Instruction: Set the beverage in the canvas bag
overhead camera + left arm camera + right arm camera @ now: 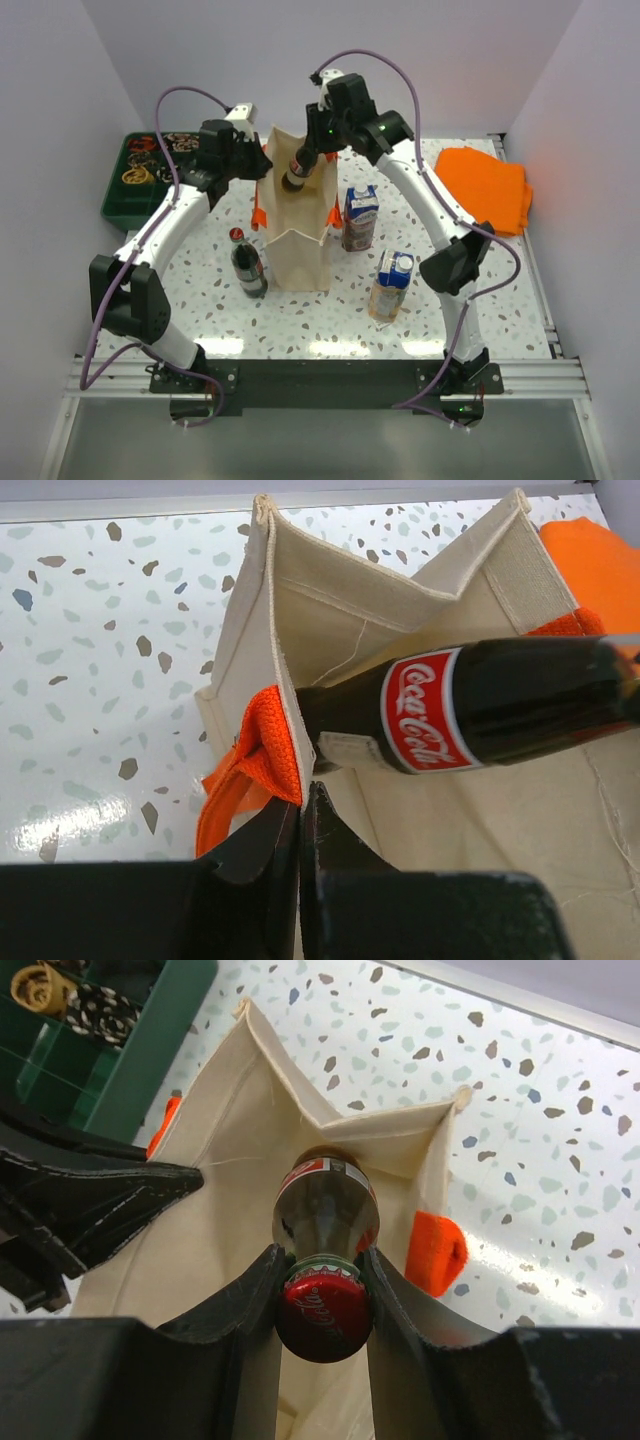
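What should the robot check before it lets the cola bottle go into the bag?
1. Right gripper clamped on the cola bottle neck: ok.
2. Left gripper pinching the canvas bag rim beside the orange handle: ok.
3. Bag mouth spread open: ok.
4. Bottle's base inside the mouth: ok.
5. Bottle upright: not ok, it leans.
6. Room at the bag's bottom: cannot tell, hidden.

Right pincer (322, 1265) clamped, left pincer (302, 808) seemingly closed
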Controlling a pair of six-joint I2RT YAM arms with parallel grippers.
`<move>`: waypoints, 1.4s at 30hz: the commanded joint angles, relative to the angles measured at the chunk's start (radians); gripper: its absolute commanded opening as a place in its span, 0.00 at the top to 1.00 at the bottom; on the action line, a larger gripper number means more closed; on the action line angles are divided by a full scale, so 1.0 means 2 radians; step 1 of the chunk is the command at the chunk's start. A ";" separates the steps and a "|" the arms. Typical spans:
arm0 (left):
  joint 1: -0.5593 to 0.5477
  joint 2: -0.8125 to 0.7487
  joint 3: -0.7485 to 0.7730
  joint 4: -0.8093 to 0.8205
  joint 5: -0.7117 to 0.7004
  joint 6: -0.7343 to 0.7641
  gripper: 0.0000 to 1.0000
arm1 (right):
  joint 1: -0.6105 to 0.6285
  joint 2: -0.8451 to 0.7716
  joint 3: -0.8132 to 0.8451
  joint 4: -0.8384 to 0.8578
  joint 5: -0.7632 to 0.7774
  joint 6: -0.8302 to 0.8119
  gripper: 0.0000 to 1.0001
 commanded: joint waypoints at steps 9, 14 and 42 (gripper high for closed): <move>-0.004 0.011 0.028 0.024 0.037 -0.016 1.00 | 0.049 0.005 0.044 0.125 0.092 -0.071 1.00; -0.005 0.011 0.028 0.026 0.042 -0.017 1.00 | 0.062 0.014 0.044 0.129 0.141 -0.103 1.00; -0.005 -0.014 -0.013 0.033 0.011 -0.022 1.00 | 0.063 0.066 0.019 0.154 0.181 -0.122 1.00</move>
